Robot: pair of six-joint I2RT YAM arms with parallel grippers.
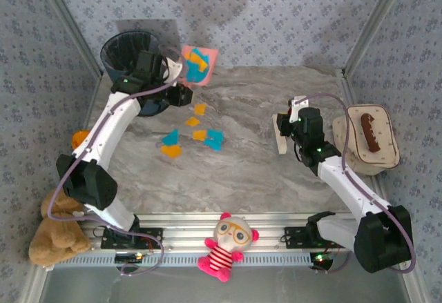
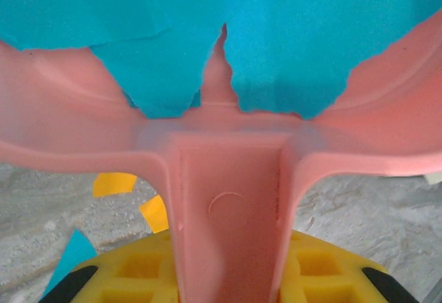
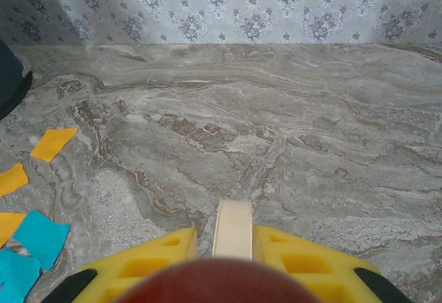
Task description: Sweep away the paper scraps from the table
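Left pincer was closed narrow on the stem of a pink plastic dustpan, with a yellow finger on either side of the handle in the left wrist view. It held the pan clear of the grey-white marble-patterned desk, tilted, near the far left corner. The pan hung just beside a dark round bin standing in that corner.

Several small flat paper scraps, cyan-blue and orange-yellow, lay inside the pan, the cyan ones crowding the left wrist view. A handful more lay loose on the desk, left of its middle and below the raised pan. There the orange bits and the cyan bits sat near one another, some touching.

Right pincer was shut on a thin cream-white flat blade, which stood upright between its yellow fingers over the right half of the desk, well apart from the loose scraps. Whether the blade's lower end touched the desk I could not tell.

A cream soft bag sat at the right edge with a brown stick-shaped piece on it. A pink-striped plush doll with glasses lay on the silver rail at the near edge, and a brown plush bear lay at the near left corner
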